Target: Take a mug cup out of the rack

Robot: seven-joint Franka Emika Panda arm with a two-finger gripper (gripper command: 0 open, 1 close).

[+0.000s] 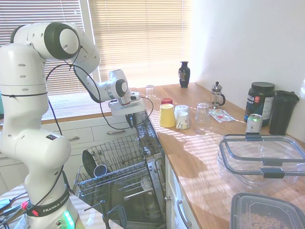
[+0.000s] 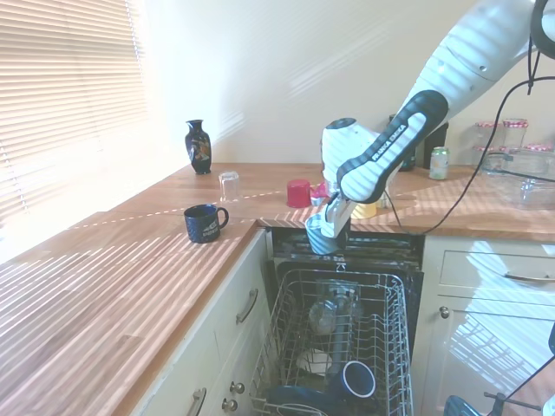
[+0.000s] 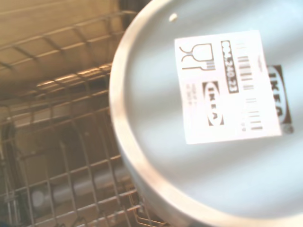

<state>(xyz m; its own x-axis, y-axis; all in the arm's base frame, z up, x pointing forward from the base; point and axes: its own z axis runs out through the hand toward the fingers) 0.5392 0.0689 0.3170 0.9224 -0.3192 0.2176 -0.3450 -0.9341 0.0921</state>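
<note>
My gripper [image 2: 328, 224] is shut on the mug cup [image 2: 317, 237], a small light blue cup that hangs above the back end of the rack [image 2: 390, 334], near the counter edge. The wrist view is mostly filled by the mug cup's [image 3: 208, 118] round grey base, which carries a white printed label, with the wire rack [image 3: 57, 156] below it. From the other side, the gripper [image 1: 132, 119] is over the rack [image 1: 121, 157], which is pulled out of the dishwasher.
In the rack are a cup with a blue inside [image 2: 358, 379], a clear glass [image 2: 326, 312] and a dark dish [image 1: 89, 162]. On the counter stand a yellow cup [image 1: 167, 115], a red cup [image 2: 299, 192], a dark printed mug [image 2: 203, 223] and a vase [image 2: 198, 146].
</note>
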